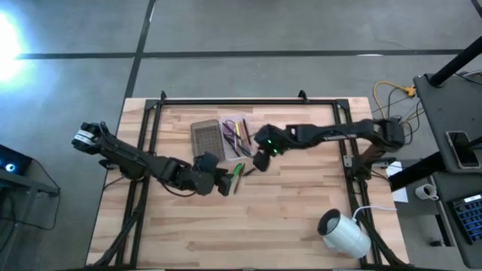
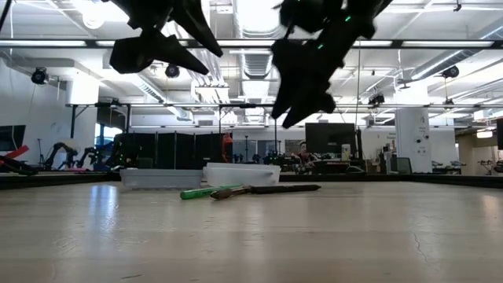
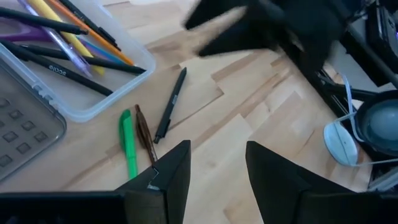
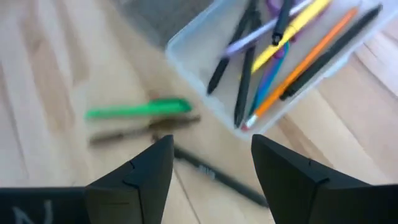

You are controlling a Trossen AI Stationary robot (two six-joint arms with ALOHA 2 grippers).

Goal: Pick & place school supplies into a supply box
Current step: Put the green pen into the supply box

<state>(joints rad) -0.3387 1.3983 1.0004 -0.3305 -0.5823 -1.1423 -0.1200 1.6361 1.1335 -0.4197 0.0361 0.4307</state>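
The clear supply box (image 1: 236,136) sits near the table's far middle, with pens, pencils and purple scissors inside (image 4: 283,46). Its grey textured lid (image 1: 205,140) lies flat on the table just left of it. A green pen (image 3: 128,148), a brown pencil (image 3: 145,134) and a dark pen (image 3: 170,104) lie flat on the wood just in front of the box. My left gripper (image 1: 224,183) hovers open near the green pen's near end. My right gripper (image 1: 260,159) is open above the dark pen (image 4: 219,176), holding nothing.
A white cylinder-shaped appliance with a cord lies near the table's near right corner. A black frame rail (image 1: 248,102) runs along the far edge and down both sides. Bare wood stretches across the near half of the table (image 1: 248,226).
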